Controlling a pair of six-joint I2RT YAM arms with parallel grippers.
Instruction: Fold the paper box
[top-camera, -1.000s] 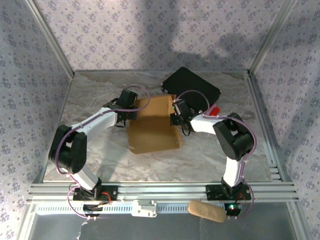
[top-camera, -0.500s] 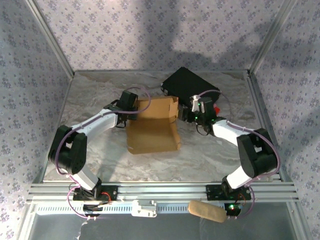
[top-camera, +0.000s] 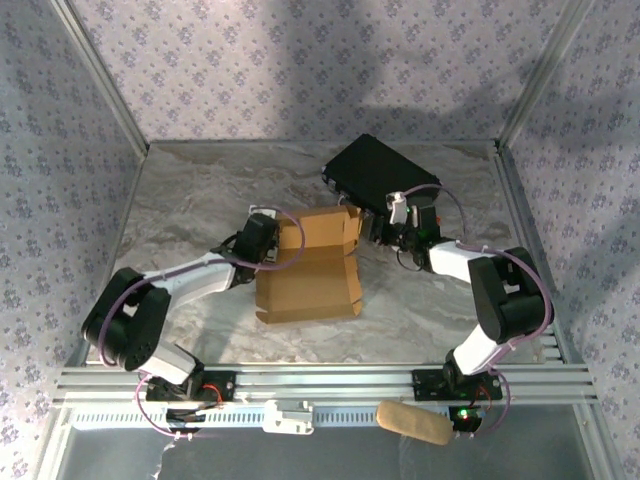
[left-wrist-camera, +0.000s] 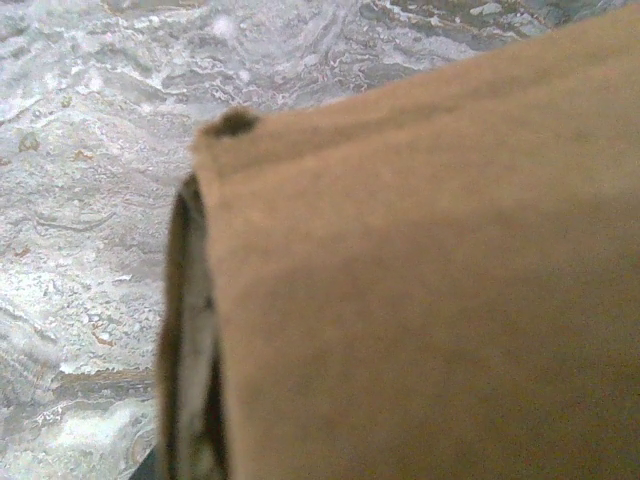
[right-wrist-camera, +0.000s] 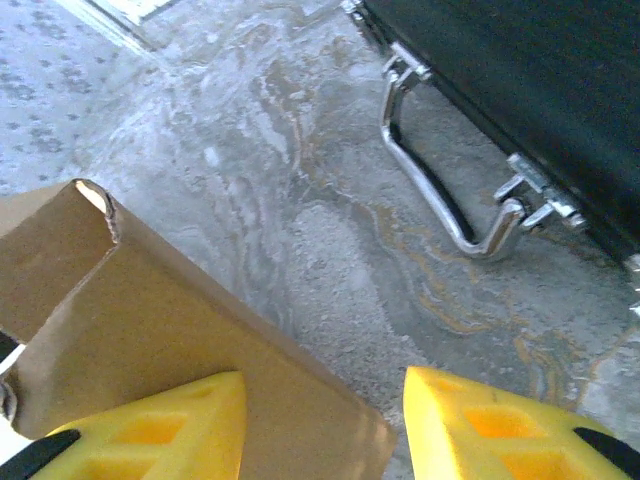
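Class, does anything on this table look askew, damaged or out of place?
The paper box lies skewed on the table, half folded, far panel tilted up; one corner looks ragged in the right wrist view. A black case sits angled at the far edge; a tan oblong object lies off the table by the front rail.

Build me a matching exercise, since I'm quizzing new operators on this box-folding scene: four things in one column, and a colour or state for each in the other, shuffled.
Column one:
1. paper box
2. case
3. left gripper
4. right gripper

Column two:
A. open, yellow fingers apart
B. black, with a metal handle
C. tan-brown cardboard
D. shut on the box's left wall

Pairs: 1-C; 2-B; 3-D; 4-A
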